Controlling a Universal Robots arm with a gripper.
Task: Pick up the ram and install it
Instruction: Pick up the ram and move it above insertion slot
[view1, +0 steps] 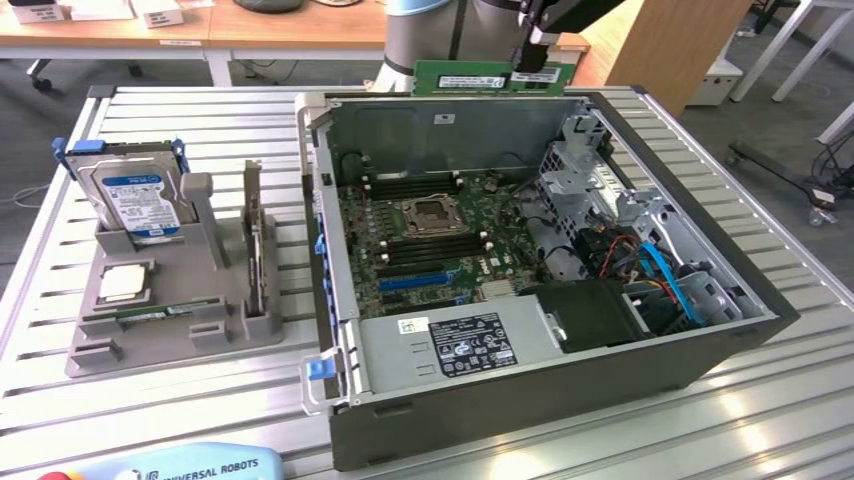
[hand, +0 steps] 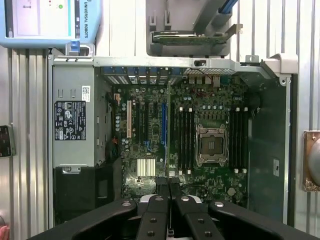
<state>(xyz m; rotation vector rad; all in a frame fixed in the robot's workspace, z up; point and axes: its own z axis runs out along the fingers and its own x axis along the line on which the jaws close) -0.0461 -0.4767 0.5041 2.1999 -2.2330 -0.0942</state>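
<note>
Green ram (view1: 491, 76): held level, clamped in the closed gripper (view1: 533, 64), above the far wall of the open computer case (view1: 534, 400). Step, as judged: carrying to the motherboard. Seating likely calls for edge-on alignment over a memory slot (hand: 186, 140) beside the processor socket (hand: 210, 145).

A robotics lab: a slotted aluminium tabletop (view1: 174, 410) carries an opened computer case (view1: 534, 395), a Universal Robots teach pendant (view1: 187, 465) lies beside it, and wooden office desks (view1: 294, 35) stand behind.
</note>
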